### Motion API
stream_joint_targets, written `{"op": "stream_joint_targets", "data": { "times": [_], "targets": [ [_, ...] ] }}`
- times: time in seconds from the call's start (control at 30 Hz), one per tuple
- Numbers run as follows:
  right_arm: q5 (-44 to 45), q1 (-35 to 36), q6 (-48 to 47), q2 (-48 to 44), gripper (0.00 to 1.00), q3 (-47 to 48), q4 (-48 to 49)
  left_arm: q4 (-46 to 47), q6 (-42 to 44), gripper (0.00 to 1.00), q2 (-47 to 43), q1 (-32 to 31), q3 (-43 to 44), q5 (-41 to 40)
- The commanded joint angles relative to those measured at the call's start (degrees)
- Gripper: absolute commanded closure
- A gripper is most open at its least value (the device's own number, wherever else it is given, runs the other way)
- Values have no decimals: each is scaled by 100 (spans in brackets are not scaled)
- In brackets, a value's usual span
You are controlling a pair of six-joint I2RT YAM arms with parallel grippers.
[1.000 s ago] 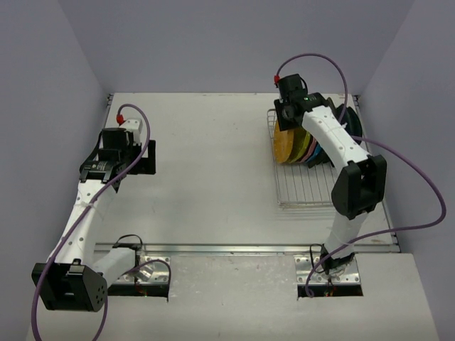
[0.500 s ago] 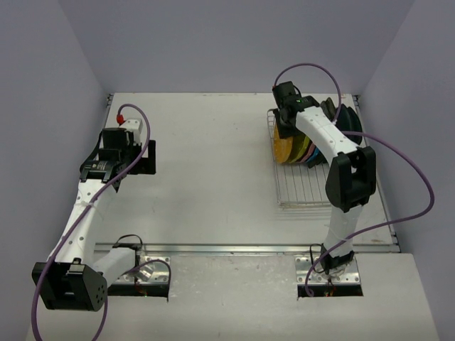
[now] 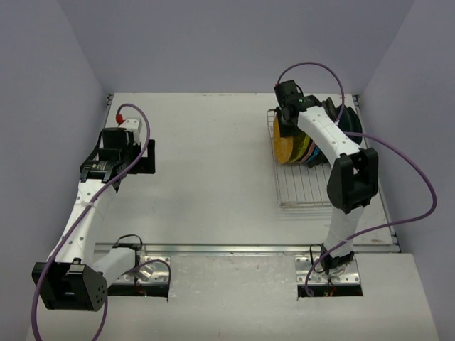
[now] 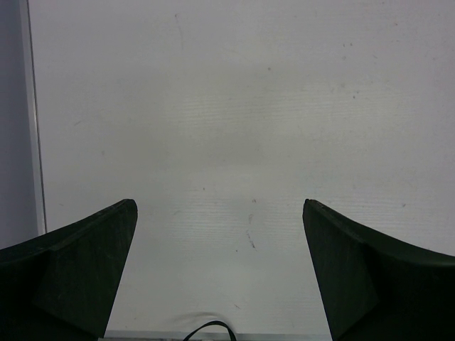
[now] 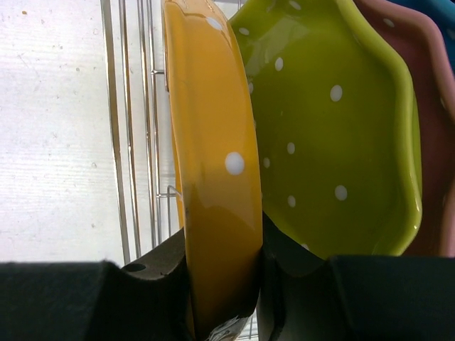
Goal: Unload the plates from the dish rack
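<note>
The orange plate (image 5: 213, 177) stands on edge at the left end of the row in the dish rack (image 3: 302, 192), its lower rim down among the wires. The right gripper (image 5: 220, 273) reaches it from above, one finger against each face, so it is pinching the rim. The plate does not appear to be lifted out yet.

Just beside it, to its right, stands the yellow-green plate (image 5: 320, 142), then the pink plate (image 5: 426, 142) and a sliver of the blue plate (image 5: 441, 11), all upright and close together. The overhead view shows dark plates (image 3: 350, 119) at the right end of the row, partly hidden behind the right arm; I cannot tell how many there are.

The rack sits near the far right corner of the table (image 3: 213, 177), with its near half holding no plates. No plate lies on the table anywhere in view, so by my reading nothing is unloaded: the job is at its first plate, with the grip made and the lift, carry and set-down to come, and then the same for every other plate in the row.

The left gripper (image 4: 220, 206) is near the left edge of the table, well apart from the rack, with its fingers spread wide and nothing between them but the tabletop below.
</note>
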Motion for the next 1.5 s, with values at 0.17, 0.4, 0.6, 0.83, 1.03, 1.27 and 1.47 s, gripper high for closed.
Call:
{"op": "stream_joint_targets", "data": {
  "times": [0.17, 0.4, 0.6, 0.83, 1.03, 1.27, 1.47],
  "targets": [
    [294, 134, -426, -1109, 100, 448, 198, 268, -146, 0, -31, -20, -25, -265],
    [521, 143, -662, -1428, 100, 556, 434, 291, -181, 0, -14, -20, 2, -355],
    [598, 143, -1058, -1787, 100, 559, 728, 326, -194, 0, -204, -20, 25, -255],
    [-679, 134, -888, -2467, 100, 612, 764, 530, -166, 0, -866, -20, -18, 1175],
    [-3076, 129, -517, -2735, 100, 509, 574, 764, 204, 0, -1529, -16, 73, 3301],
    [-6927, 138, 427, -2518, 100, -424, 1048, 862, -153, 0, -1216, -20, 319, 5430],
    [-7839, 388, 670, -2331, 100, -905, 1414, 1542, -1241, 5, -503, -20, 2, 6722]
  ]
}}
